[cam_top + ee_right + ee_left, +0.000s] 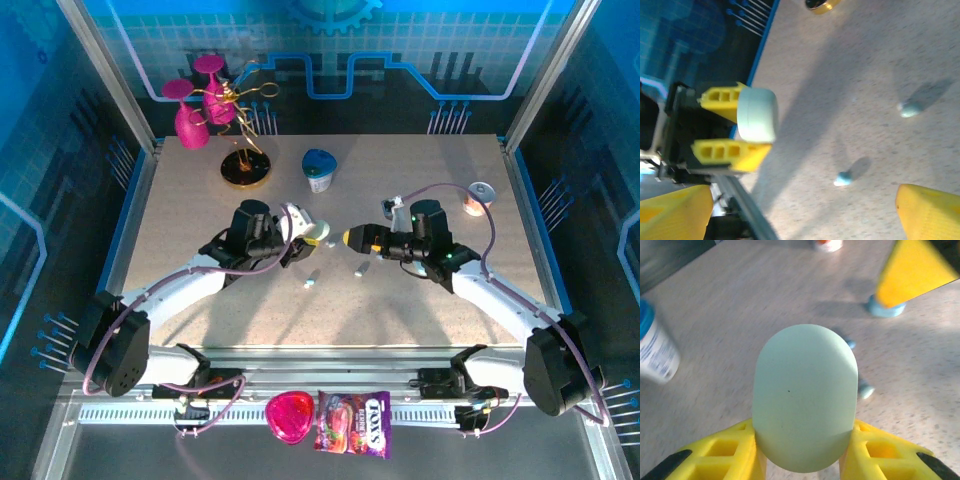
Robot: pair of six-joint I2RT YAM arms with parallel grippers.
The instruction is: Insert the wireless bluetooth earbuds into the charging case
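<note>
From the top external camera, the left arm (200,275) is reaching toward the middle of the surface (420,310), carrying the pale charging case (316,230) at its tip, lifted above the surface. The right fingers (356,238) are pointing at the case from just beside it, not touching it. Two earbuds (311,281) are lying loose on the surface on the near side of the tips, one under the case and the other earbud (362,268) under the right fingers. A blue-lidded cup (320,170) is standing farther back, and a small can (480,197) is sitting near the right edge.

In the left wrist view, the left fingers (735,452) are pinching the charging case (805,395) by its lower sides, its rounded end pointing away from the camera; a pale-blue earbud (866,389) is peeking out past its right edge; the cup (655,350) is blurring at the left.

In the right wrist view, the right fingers (930,215) are spreading wide with nothing between them; beyond them the left fingers (730,150) are clamping the case (757,115) from both sides; two earbuds are resting on the bare surface, one (843,177) near the middle and the second earbud (910,107) farther right, both well apart from the case.
</note>
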